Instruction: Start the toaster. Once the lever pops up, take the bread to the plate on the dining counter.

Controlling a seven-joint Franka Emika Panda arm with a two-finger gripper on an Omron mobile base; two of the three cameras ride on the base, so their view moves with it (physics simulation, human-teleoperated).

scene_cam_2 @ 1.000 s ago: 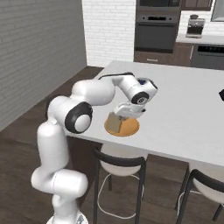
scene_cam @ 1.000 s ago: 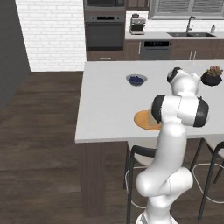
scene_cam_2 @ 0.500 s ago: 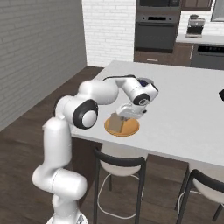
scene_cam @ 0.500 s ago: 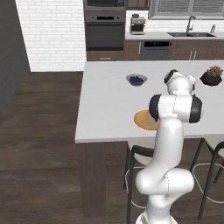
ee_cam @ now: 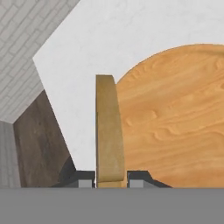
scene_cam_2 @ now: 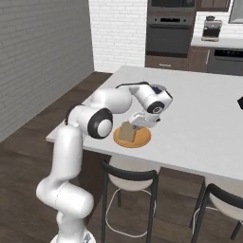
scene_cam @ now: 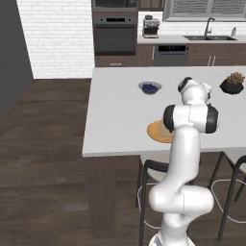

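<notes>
The gripper (ee_cam: 111, 178) was closed on the bread (ee_cam: 108, 135), one dark finger pressing on each flat face of the slice. In the hand view the bread was seen edge-on, and its long axis ran straight away from the fingers toward the dining counter (ee_cam: 131, 39). In the right base view the bread (scene_cam_2: 127, 132) stood nearly upright over the orange plate (scene_cam_2: 142, 140), leaning a little, with its broad face turned to the near edge of the counter. Whether its lower edge touched the plate I could not tell. The plate (scene_cam: 154, 130) lay near the front edge of the dining counter (scene_cam: 115, 110), well apart from a small blue bowl (scene_cam: 150, 88).
</notes>
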